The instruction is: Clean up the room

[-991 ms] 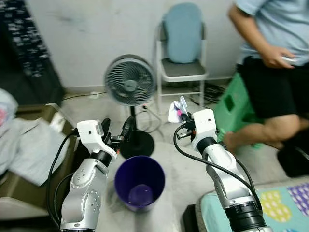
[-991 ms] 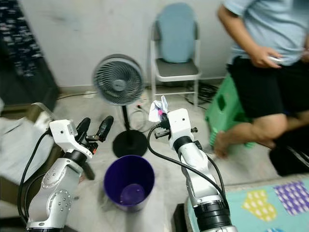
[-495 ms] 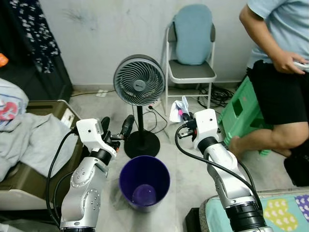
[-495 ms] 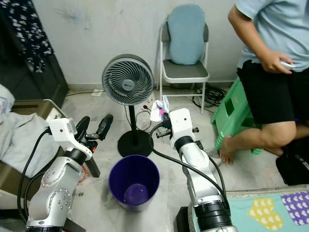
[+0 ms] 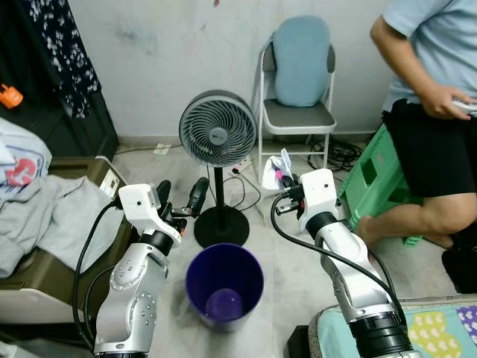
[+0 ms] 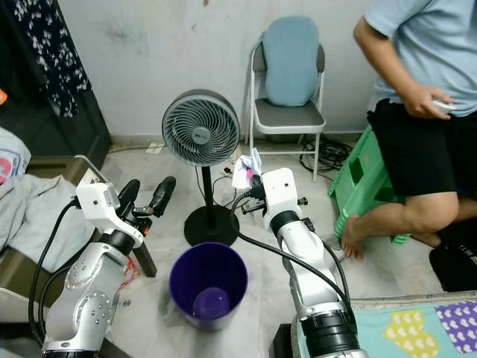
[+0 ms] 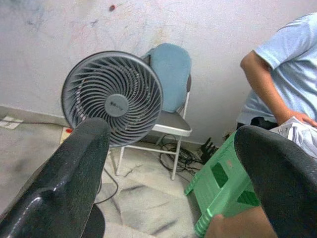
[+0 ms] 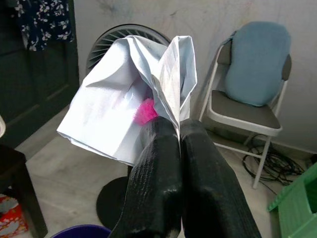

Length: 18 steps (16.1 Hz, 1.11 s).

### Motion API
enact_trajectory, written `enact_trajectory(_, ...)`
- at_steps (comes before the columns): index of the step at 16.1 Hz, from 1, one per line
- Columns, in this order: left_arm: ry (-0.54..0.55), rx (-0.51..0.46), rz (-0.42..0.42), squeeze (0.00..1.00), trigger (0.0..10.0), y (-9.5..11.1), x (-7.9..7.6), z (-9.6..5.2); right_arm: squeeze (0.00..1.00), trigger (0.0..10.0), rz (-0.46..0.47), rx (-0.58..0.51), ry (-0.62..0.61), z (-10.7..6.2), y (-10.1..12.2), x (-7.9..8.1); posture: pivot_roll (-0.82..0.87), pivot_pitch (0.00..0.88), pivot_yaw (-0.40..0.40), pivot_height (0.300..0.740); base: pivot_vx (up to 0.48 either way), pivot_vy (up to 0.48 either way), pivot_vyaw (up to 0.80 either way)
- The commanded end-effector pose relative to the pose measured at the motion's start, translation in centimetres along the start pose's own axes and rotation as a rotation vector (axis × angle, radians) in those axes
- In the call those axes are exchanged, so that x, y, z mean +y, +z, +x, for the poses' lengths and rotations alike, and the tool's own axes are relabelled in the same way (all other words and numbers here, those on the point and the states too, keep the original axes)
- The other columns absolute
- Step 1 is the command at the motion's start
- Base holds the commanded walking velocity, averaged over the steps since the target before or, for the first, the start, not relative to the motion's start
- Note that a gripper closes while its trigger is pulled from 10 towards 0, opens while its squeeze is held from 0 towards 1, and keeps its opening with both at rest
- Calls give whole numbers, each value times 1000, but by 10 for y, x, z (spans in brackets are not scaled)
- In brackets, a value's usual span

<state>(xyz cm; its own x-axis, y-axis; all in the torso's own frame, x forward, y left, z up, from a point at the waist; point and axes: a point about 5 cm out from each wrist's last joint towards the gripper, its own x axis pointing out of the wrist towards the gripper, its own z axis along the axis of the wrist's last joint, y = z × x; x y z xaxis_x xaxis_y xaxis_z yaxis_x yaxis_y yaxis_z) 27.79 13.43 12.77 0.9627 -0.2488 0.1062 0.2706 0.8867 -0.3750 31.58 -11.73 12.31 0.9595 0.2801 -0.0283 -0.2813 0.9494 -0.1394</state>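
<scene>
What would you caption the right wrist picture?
Right gripper pinching a crumpled white paper with a pink patch, before a fan and a folding chair.

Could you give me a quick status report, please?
Right hand shut on crumpled paper. Left hand open, empty. Purple bin below, fan just beyond.

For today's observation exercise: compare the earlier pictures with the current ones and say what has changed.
Only the camera shifted and the blur cleared. The right pincer stays shut on the crumpled paper, the left pincer stays open, and the purple bin sits between the arms as before.
</scene>
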Motion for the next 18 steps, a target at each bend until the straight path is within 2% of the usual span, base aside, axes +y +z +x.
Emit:
enact_trajectory(1,-22,-12,4,0,10000,2,-3,2,0,10000,-6,-9,8,2,3,-1,-201,0,2,740,375,0,0)
enact_trajectory(15,-29,-13,2,0,10000,1,-3,1,0,10000,-12,-4,15,2,2,1,-203,0,2,740,374,0,0)
enact_trajectory(18,-27,-8,-1,0,10000,0,-3,1,0,10000,-14,0,17,2,1,0,-203,0,2,740,104,0,0)
